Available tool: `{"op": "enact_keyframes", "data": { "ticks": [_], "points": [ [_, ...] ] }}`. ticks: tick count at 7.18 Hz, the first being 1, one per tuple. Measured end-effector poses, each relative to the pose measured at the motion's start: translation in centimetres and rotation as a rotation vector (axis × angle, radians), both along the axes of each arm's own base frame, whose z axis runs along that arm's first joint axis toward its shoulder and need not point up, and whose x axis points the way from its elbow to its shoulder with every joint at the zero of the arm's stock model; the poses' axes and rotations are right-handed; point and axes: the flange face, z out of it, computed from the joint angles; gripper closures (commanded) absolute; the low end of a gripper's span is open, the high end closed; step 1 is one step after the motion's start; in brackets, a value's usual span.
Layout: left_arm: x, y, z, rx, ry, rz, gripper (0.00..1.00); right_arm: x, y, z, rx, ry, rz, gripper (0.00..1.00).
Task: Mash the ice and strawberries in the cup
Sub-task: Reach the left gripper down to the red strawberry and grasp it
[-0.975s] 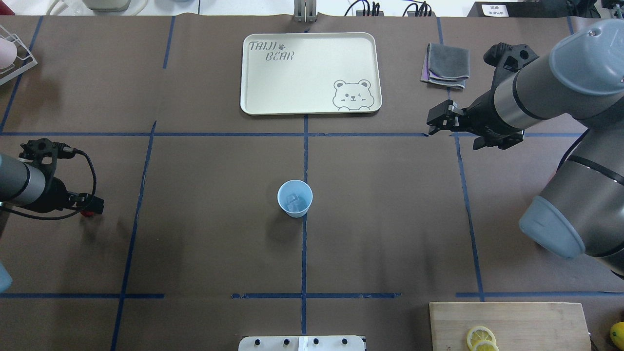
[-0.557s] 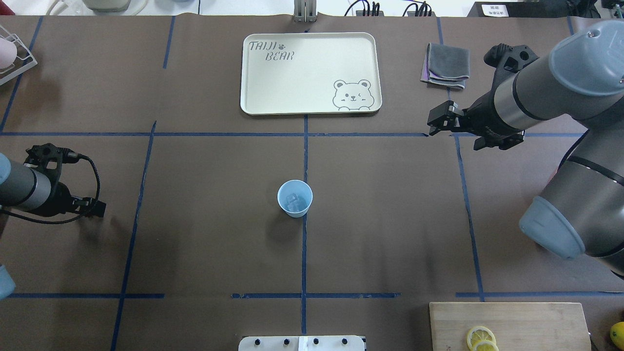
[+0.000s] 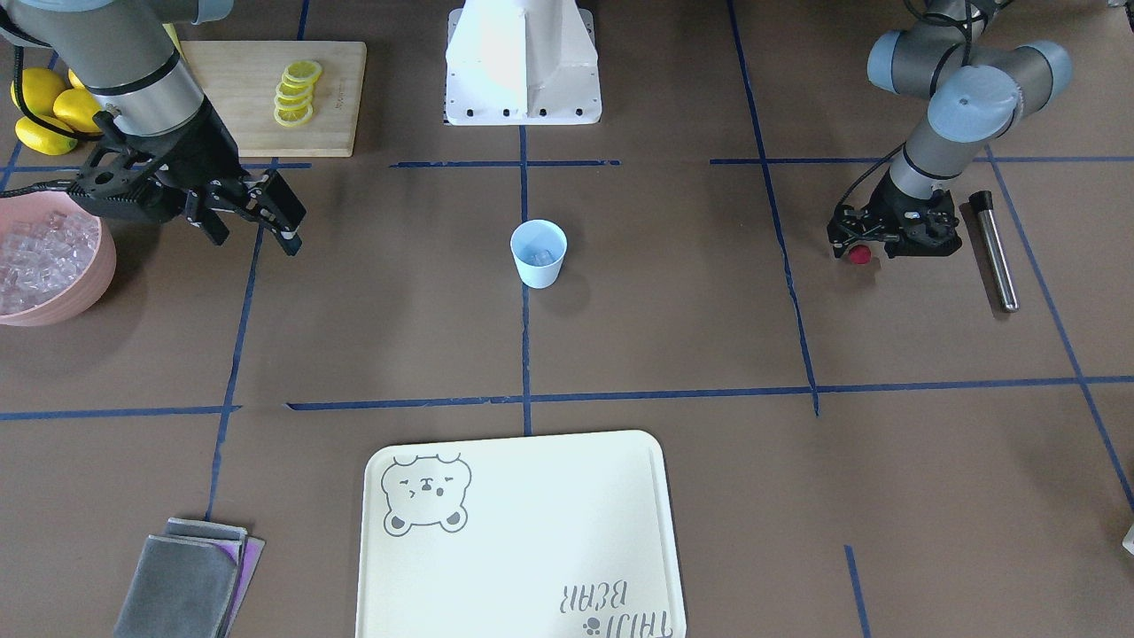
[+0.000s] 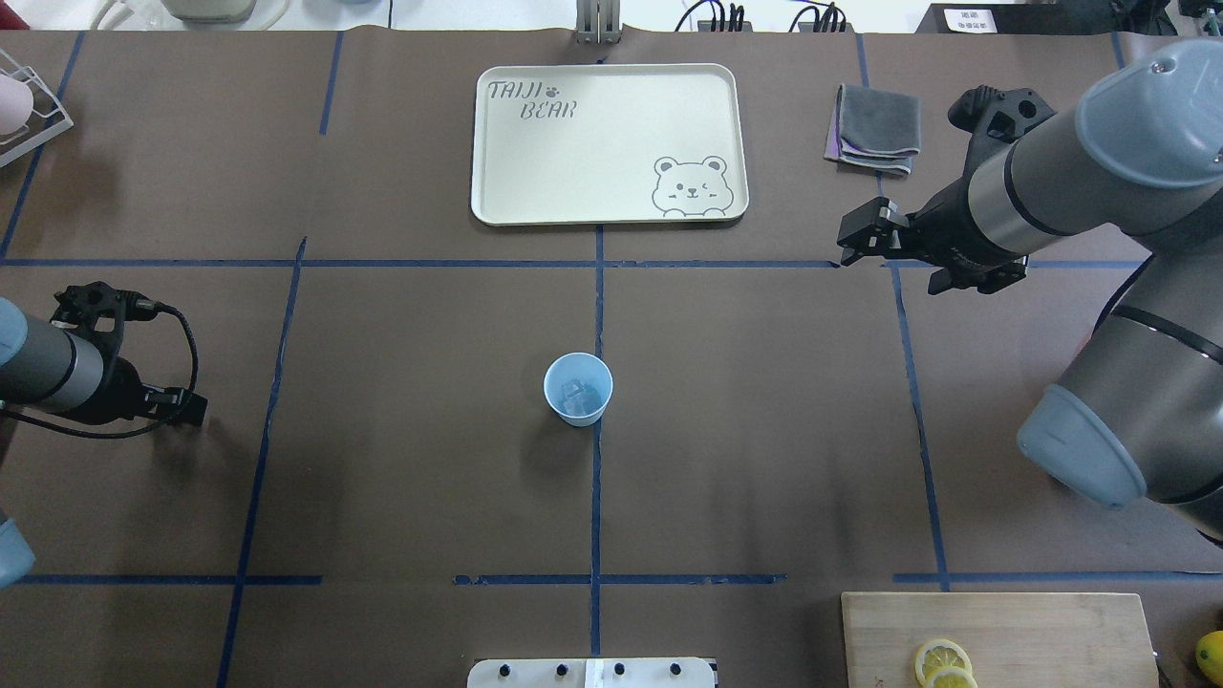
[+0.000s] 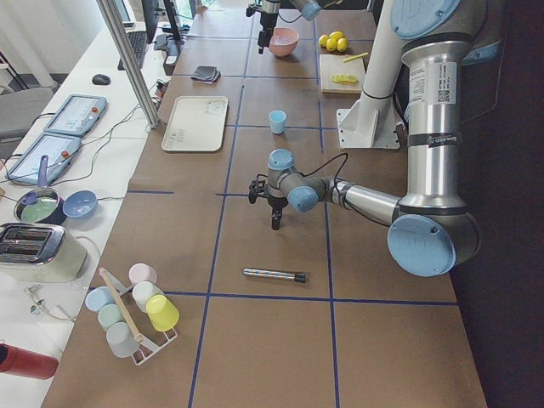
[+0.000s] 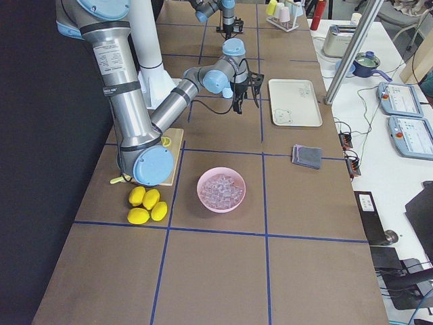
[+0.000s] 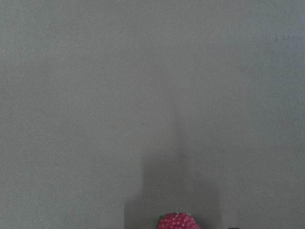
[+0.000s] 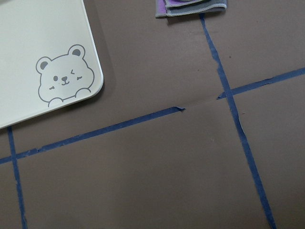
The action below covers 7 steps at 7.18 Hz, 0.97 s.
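Note:
The pale blue cup (image 4: 578, 389) stands at the table's middle with a few clear ice cubes (image 4: 575, 392) inside; it also shows in the front view (image 3: 538, 254). The small dark-red strawberry (image 3: 859, 255) lies on the table at the tip of my left gripper (image 3: 855, 246), which points down and is low over it, jaws apparently apart. The berry's top shows at the bottom edge of the left wrist view (image 7: 177, 221). In the overhead view the left gripper (image 4: 191, 411) hides the berry. My right gripper (image 4: 850, 239) hangs open and empty, far from the cup.
A pink bowl (image 3: 104, 266) of ice sits beside the right arm. A metal rod (image 3: 994, 252) lies just outside the left gripper. A bear tray (image 4: 608, 143), a folded cloth (image 4: 874, 129), a cutting board (image 3: 230, 97) with lemon slices and whole lemons (image 3: 44, 106) are around.
My left arm has sunk lower over the strawberry, and the berry's red no longer shows in the overhead view. The right arm and the cup have not moved.

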Motion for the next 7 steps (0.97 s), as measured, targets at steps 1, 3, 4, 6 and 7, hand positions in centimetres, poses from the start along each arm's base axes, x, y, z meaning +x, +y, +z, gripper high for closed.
{"op": "enact_keyframes", "data": {
  "ticks": [1, 3, 4, 6, 7],
  "points": [
    [0.01, -0.07, -0.06, 0.005, -0.001, -0.002, 0.22, 0.0, 0.0, -0.02, 0.0, 0.0, 0.0, 0.0],
    [-0.18, -0.42, 0.02, 0.029, -0.019, -0.023, 0.46, 0.0, 0.01, 0.01, 0.0, 0.0, 0.0, 0.0],
    [-0.23, -0.5, 0.05, 0.035, -0.024, -0.028, 0.65, 0.01, 0.02, 0.02, 0.0, 0.0, 0.0, 0.0],
    [-0.27, -0.54, 0.02, 0.039, -0.026, -0.031, 1.0, 0.0, 0.01, 0.06, -0.002, 0.0, 0.0, 0.0],
    [-0.27, -0.53, -0.09, 0.04, -0.024, -0.032, 1.0, -0.03, 0.02, 0.08, -0.003, 0.001, 0.0, 0.0]
  ]
}}
